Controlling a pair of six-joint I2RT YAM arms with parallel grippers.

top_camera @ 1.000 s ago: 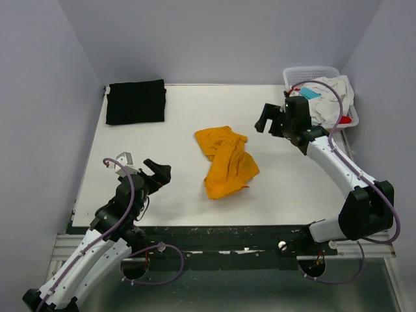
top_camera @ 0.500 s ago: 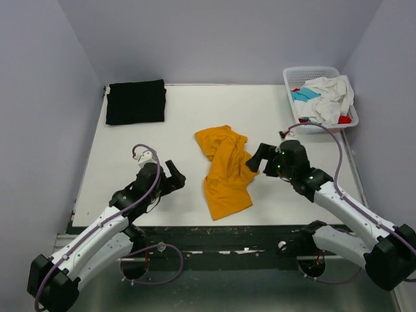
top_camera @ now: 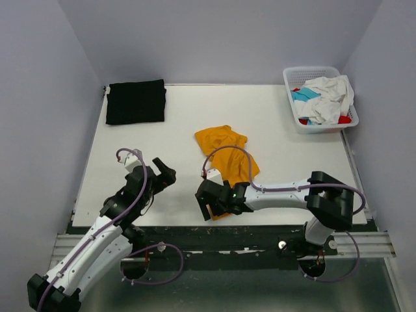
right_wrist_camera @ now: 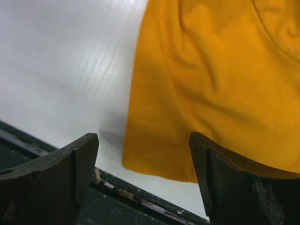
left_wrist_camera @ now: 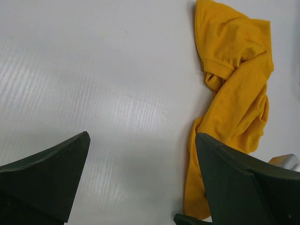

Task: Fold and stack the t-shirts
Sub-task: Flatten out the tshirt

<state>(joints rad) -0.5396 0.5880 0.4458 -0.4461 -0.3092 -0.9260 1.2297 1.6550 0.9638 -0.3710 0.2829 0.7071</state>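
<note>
1. White tabletop (top_camera: 273, 123), closed in by pale lavender walls, carries the work; a crumpled mustard-orange cloth t-shirt (top_camera: 224, 146) lies near its middle.
2. Done, it seems: a black cloth t-shirt (top_camera: 136, 102), folded into a flat rectangle, sits far behind and to the left of the mustard shirt, well apart from it.
3. The mustard shirt itself is bunched and twisted, not yet spread or folded.
4. The right gripper (right_wrist_camera: 143, 140) hangs low over that shirt's near hem, fingers spread, clamping nothing.
5. The left gripper (left_wrist_camera: 141, 138) hovers left of the mustard shirt over bare table, jaws wide apart and empty.
6. Behind and right of the mustard shirt, a white plastic lattice basket (top_camera: 312, 70) holds a white shirt (top_camera: 328, 94), a teal shirt (top_camera: 302, 95) and a red shirt (top_camera: 346, 119), heaped unfolded. Most of the task looks undone.
</note>
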